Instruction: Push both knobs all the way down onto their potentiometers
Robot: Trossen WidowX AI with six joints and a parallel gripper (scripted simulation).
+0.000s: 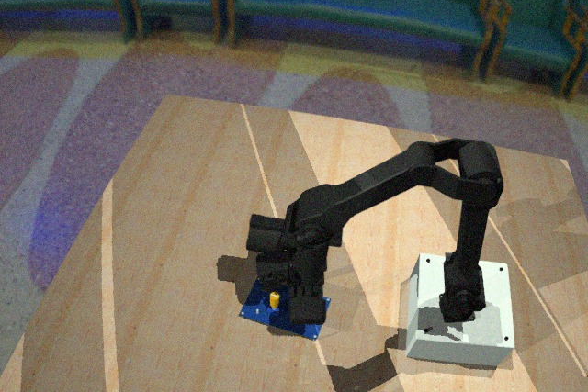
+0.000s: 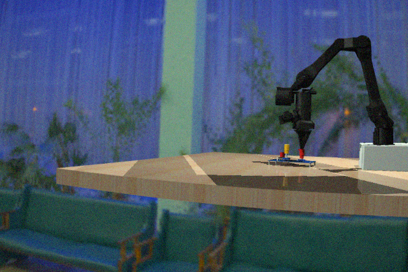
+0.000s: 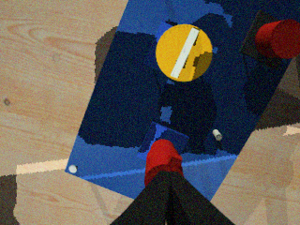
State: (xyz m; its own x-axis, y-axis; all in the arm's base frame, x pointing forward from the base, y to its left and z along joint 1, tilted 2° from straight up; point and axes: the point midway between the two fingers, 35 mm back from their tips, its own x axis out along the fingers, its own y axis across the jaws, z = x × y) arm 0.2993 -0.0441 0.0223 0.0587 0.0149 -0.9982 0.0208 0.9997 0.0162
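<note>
A: Gripper (image 3: 167, 213) status?
B: Your fingers are pressed together, pinching nothing, tip on the near red knob (image 3: 163, 157). Yellow knob (image 3: 183, 52) sits mid-board; the blue circuit board (image 3: 119, 112) is on the wooden table (image 3: 44, 56).
</note>
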